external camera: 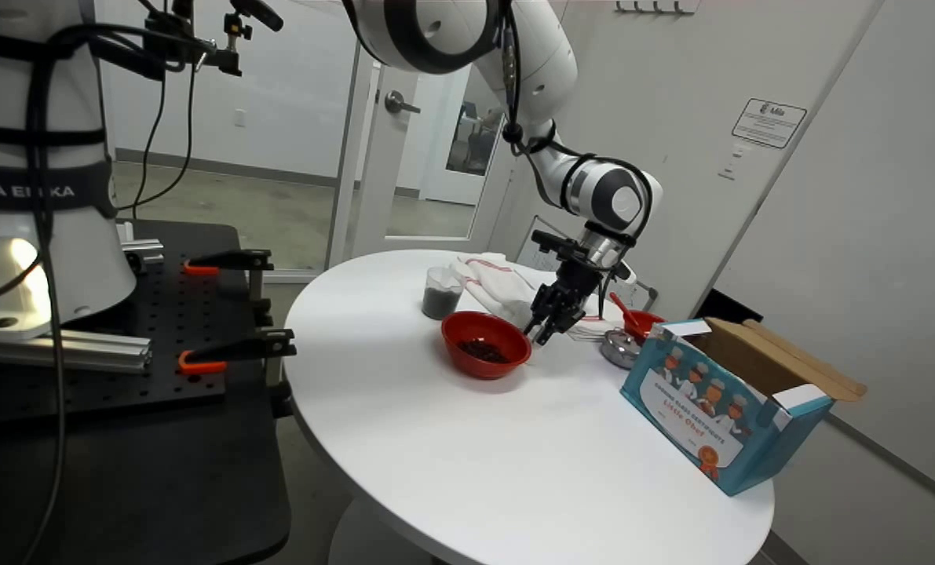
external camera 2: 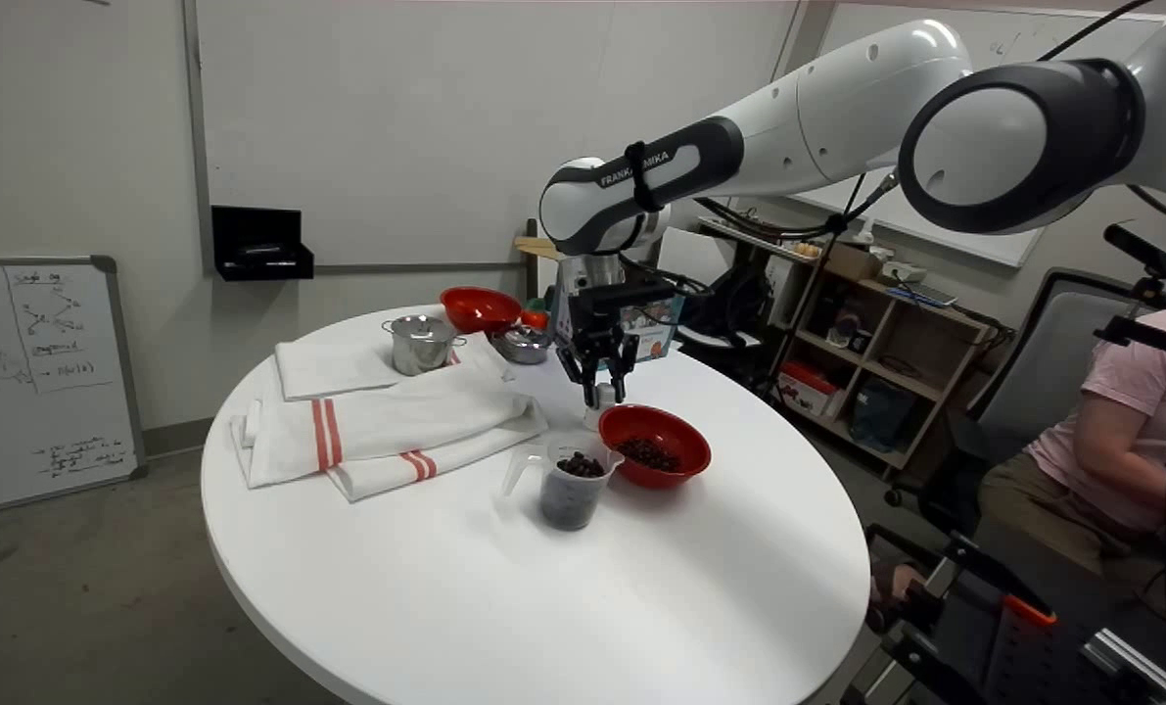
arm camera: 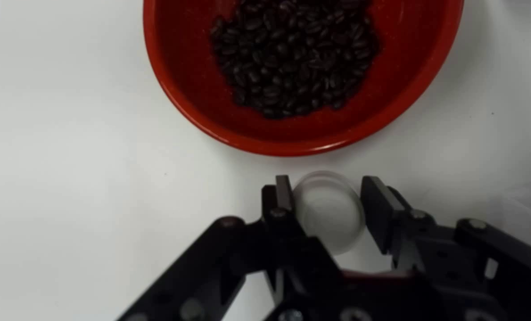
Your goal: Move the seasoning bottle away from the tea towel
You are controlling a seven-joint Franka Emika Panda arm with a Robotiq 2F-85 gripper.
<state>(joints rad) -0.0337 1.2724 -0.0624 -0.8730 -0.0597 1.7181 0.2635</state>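
The seasoning bottle is small and pale with a round clear top. In the wrist view the bottle (arm camera: 330,218) stands between my fingers, close to the red bowl. In an exterior view the bottle (external camera 2: 605,397) is upright at table height. My gripper (arm camera: 327,200) has a finger touching each side of it and looks shut on it; it also shows in both exterior views (external camera: 536,333) (external camera 2: 605,392). The white tea towel with red stripes (external camera 2: 396,421) lies folded to the left of the bottle, apart from it; it also shows behind the gripper (external camera: 502,284).
A red bowl of dark beans (external camera 2: 653,446) is right beside the bottle. A clear measuring cup of beans (external camera 2: 571,490) stands near the bowl. A steel pot (external camera 2: 421,343) is by the towel. A lidded pan (external camera 2: 521,345), red bowl (external camera 2: 480,309) and blue box (external camera: 695,408) stand farther back.
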